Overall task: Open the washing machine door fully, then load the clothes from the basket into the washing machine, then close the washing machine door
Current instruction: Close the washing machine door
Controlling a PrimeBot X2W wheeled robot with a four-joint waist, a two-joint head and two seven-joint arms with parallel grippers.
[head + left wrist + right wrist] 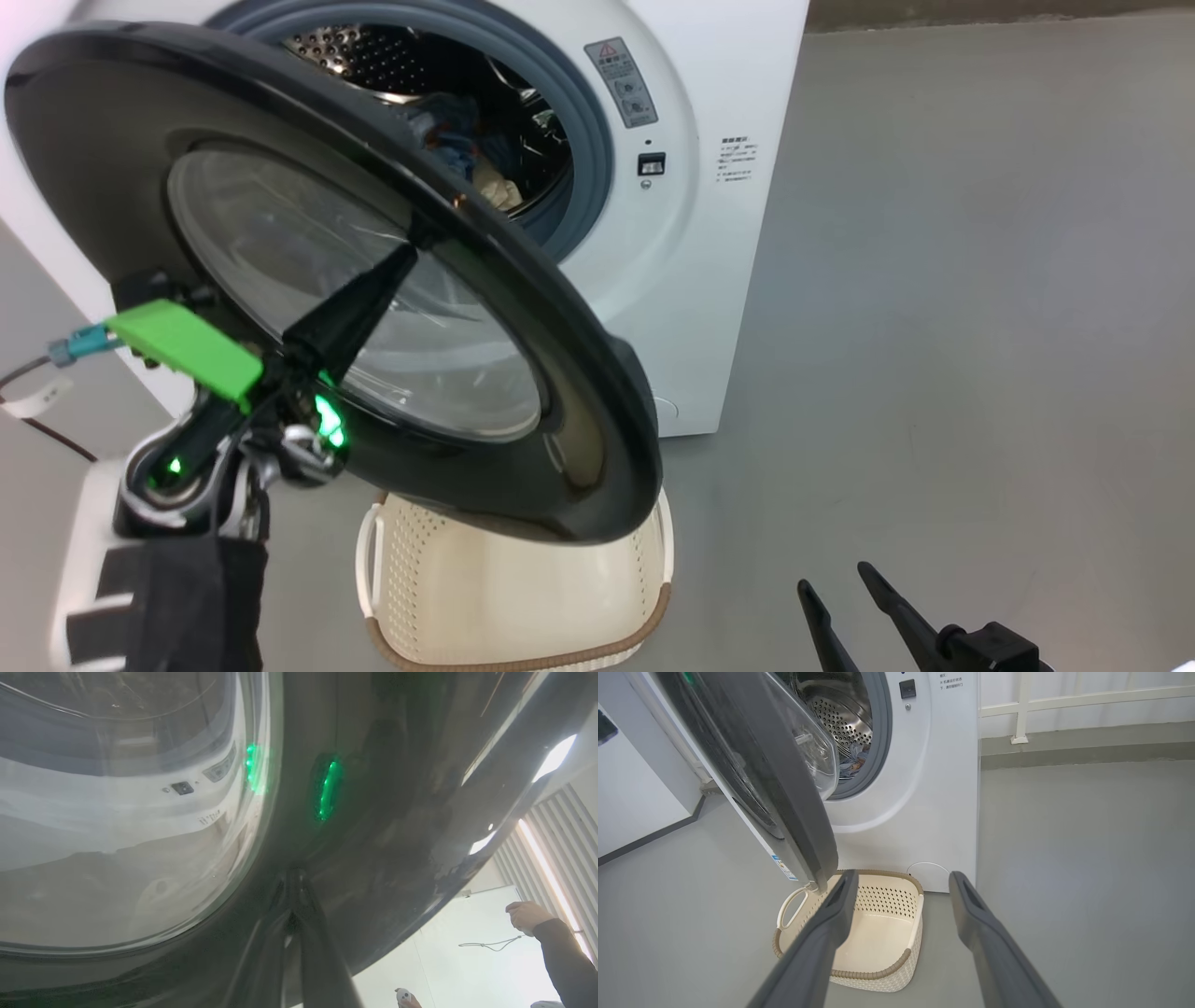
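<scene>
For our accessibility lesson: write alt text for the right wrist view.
A half-open washing machine door stands over an empty basket, with clothes already inside the washing machine. The right hand is open in the foreground.

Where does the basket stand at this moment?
In the head view the basket stands on the floor at bottom centre, before the washing machine, under its half-open door.

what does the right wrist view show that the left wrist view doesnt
Right wrist view: the empty basket on the floor, clothes in the steel drum, and the open right gripper. Left wrist view: the shut left gripper at the dark rim of the door, and a person's hand. Both: that door, half open, and the white washing machine front.
</scene>
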